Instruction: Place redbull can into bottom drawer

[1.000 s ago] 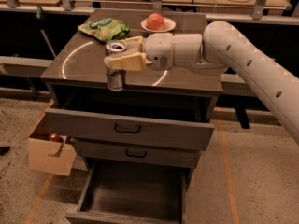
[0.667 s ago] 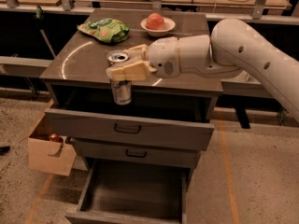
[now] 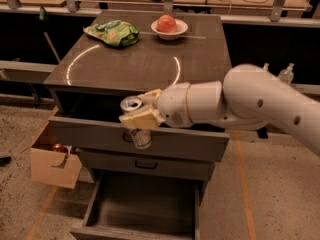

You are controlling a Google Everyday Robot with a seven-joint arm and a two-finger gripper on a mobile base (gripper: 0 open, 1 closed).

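Pincer [image 3: 136, 110] at frame centre grips redbull can [image 3: 141, 137]. We lower straight down, clear of upper drawer fronts [image 3: 190, 143], release low inside bottom drawer [image 3: 145, 206].

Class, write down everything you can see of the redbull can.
The redbull can is slim, silvery metal with a shiny top. It hangs roughly upright in the air, clamped near its top by the cream pincer, in front of the top drawer front and above the open bottom drawer. Only the pincer touches it.
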